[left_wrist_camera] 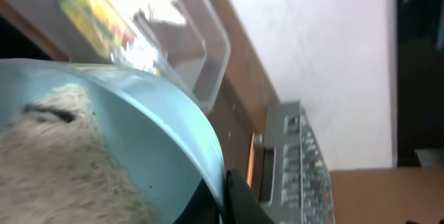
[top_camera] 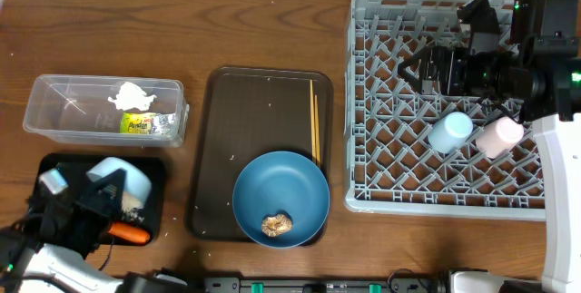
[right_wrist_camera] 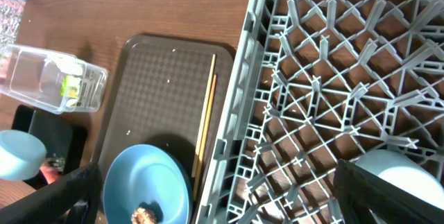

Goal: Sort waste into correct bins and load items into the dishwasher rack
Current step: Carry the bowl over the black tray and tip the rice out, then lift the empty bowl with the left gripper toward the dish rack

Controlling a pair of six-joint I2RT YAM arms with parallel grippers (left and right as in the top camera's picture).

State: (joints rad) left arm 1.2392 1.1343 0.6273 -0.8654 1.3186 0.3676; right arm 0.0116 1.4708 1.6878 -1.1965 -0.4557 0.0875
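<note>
My left gripper (top_camera: 102,190) is shut on the rim of the small white-blue bowl (top_camera: 125,178), held tilted over the black tray (top_camera: 156,173). In the left wrist view my fingers (left_wrist_camera: 227,186) pinch the rim and white rice (left_wrist_camera: 62,161) lies inside. The carrot (top_camera: 132,234) lies in the black tray. The clear tub (top_camera: 54,112) holds the white wrapper (top_camera: 132,95) and green-yellow packet (top_camera: 145,123). The blue plate (top_camera: 290,184) carries the brown lump (top_camera: 277,225). Chopsticks (top_camera: 315,121) lie on the brown tray. My right gripper (top_camera: 427,64) is open and empty above the grey rack (top_camera: 399,157).
The light blue cup (top_camera: 450,131) and pink cup (top_camera: 500,135) lie in the rack. The brown serving tray (top_camera: 254,112) sits mid-table with rice grains scattered on it. The right wrist view shows the plate (right_wrist_camera: 142,179), chopsticks (right_wrist_camera: 206,113) and rack (right_wrist_camera: 333,57).
</note>
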